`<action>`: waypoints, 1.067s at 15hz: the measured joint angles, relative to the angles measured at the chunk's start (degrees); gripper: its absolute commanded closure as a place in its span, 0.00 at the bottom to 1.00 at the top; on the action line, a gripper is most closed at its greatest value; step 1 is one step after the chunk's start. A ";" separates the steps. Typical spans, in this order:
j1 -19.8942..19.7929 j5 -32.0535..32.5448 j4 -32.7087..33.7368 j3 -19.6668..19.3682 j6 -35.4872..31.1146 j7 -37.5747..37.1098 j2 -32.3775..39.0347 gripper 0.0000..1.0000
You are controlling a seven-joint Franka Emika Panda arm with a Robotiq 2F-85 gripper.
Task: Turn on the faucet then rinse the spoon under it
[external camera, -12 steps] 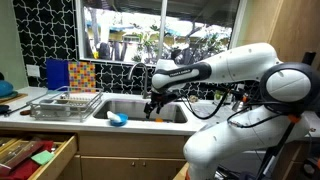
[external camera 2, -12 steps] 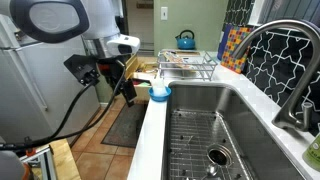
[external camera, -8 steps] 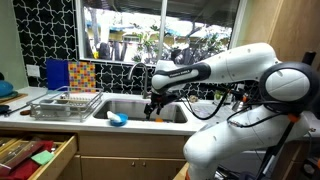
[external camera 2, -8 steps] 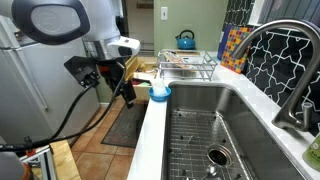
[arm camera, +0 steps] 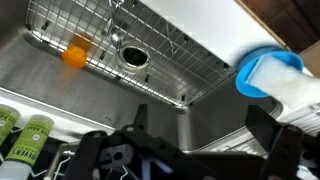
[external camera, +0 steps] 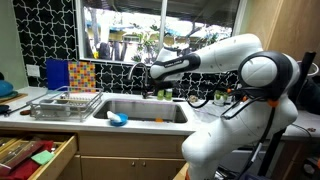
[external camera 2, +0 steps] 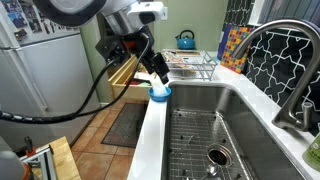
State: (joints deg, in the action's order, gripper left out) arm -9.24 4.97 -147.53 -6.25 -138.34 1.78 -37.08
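The faucet (external camera 2: pixel 272 38) is a dark metal gooseneck tap behind the sink (external camera 2: pixel 250 120); it also shows in an exterior view (external camera: pixel 137 72). No water runs. My gripper (external camera: pixel 150 88) hangs over the sink away from the faucet. In an exterior view the gripper (external camera 2: pixel 157 74) is just above a blue bowl (external camera 2: pixel 160 93) on the counter edge. In the wrist view the gripper (arm camera: pixel 200 122) is open and empty above the sink. A small orange object (arm camera: pixel 75 54) lies on the sink's wire grid. A metal spoon lies near the drain.
A wire dish rack (external camera: pixel 65 103) stands beside the sink. The blue bowl (external camera: pixel 117 119) sits on the front counter edge. Green bottles (arm camera: pixel 25 130) stand behind the sink. The drain (arm camera: pixel 133 57) is in the sink's middle. A drawer (external camera: pixel 35 155) is open below the counter.
The arm has risen and swung from the sink's front edge toward the faucet. The gripper now hangs higher, over the basin.
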 measured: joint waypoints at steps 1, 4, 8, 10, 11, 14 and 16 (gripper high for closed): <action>-1.28 0.24 2.50 0.03 -2.30 -1.60 2.75 0.00; -4.32 1.23 9.37 0.35 -5.73 -5.81 10.76 0.00; -5.12 1.42 13.34 0.61 -6.30 -7.24 15.90 0.00; -5.12 1.42 13.50 0.70 -6.30 -7.32 15.92 0.00; -5.08 1.42 13.56 0.67 -6.30 -7.32 15.92 0.00; -5.65 1.42 14.95 0.59 -7.00 -11.42 17.61 0.00; -6.71 1.83 16.83 0.47 -7.75 -14.33 20.51 0.00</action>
State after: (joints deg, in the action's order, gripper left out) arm -15.95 6.80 -130.70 -5.78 -146.09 -12.55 -16.57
